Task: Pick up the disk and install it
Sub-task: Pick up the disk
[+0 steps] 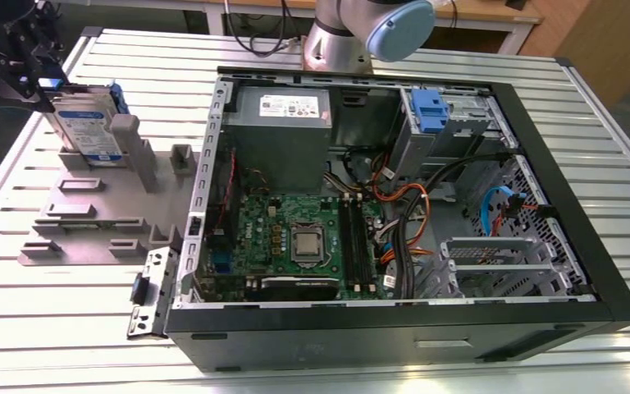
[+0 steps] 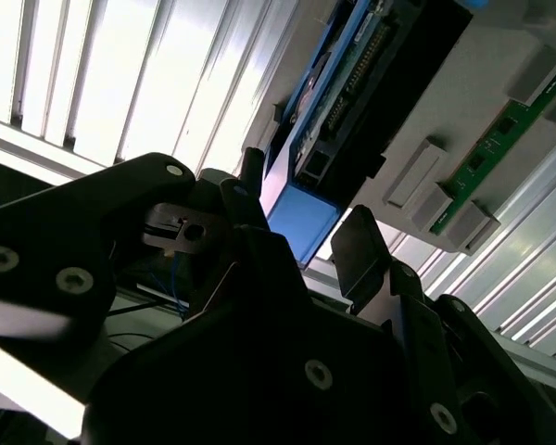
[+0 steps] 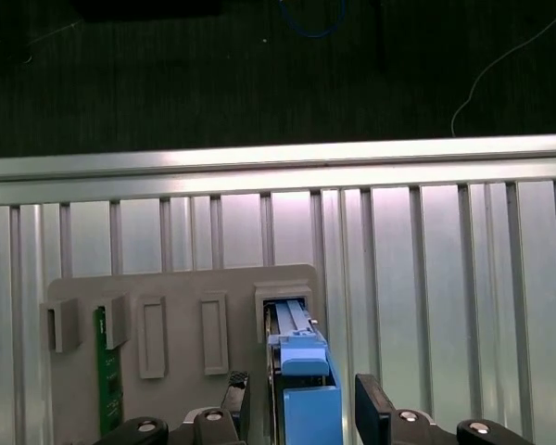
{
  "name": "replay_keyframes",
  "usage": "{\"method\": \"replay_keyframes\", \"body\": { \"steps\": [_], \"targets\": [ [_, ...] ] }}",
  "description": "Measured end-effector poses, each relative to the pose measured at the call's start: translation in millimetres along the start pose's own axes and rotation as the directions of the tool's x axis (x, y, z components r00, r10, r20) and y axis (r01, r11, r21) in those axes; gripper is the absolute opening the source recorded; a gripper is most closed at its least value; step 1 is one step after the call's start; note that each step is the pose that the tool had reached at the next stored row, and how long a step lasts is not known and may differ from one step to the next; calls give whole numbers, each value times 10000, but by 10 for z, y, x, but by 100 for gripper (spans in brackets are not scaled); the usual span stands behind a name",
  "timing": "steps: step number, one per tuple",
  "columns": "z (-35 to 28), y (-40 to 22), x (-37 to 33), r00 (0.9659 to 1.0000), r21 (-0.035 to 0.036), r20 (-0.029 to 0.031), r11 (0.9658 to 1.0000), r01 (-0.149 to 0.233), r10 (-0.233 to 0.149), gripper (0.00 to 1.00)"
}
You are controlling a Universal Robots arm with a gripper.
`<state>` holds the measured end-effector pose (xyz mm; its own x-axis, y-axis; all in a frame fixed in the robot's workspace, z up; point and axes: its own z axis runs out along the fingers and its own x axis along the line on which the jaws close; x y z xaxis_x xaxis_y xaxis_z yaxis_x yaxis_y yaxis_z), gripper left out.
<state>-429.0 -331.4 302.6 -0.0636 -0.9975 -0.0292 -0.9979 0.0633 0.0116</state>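
Grey holder (image 1: 94, 212), disk (image 1: 83, 123) upright inside, pincer (image 3: 306, 413) astride

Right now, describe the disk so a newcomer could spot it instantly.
To the exterior view's left of the open computer case lies a grey fixture plate. The disk stands on edge at its far end, straddled by the open gripper. It alone is silver with a white-and-blue label and blue rails; neighbouring holders are plain grey.
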Motion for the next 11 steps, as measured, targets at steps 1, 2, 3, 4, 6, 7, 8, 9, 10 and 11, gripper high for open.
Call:
{"method": "replay_keyframes", "body": {
  "steps": [1, 2, 3, 4, 6, 7, 8, 9, 10, 11],
  "targets": [
    [0, 0, 0, 10000, 0, 0, 10000, 0, 0, 56],
    [0, 0, 0, 10000, 0, 0, 10000, 0, 0, 56],
    [1, 0, 0, 10000, 0, 0, 10000, 0, 0, 56],
    [1, 0, 0, 10000, 0, 0, 10000, 0, 0, 56],
    [1, 0, 0, 10000, 1, 0, 10000, 0, 0, 56],
    [2, 0, 0, 10000, 1, 0, 10000, 0, 0, 56],
    [2, 0, 0, 10000, 1, 0, 10000, 0, 0, 56],
    [2, 0, 0, 10000, 0, 0, 10000, 0, 0, 56],
    [2, 0, 0, 10000, 1, 0, 10000, 0, 0, 56],
    [2, 0, 0, 10000, 0, 0, 10000, 1, -1, 56]
  ]
}}
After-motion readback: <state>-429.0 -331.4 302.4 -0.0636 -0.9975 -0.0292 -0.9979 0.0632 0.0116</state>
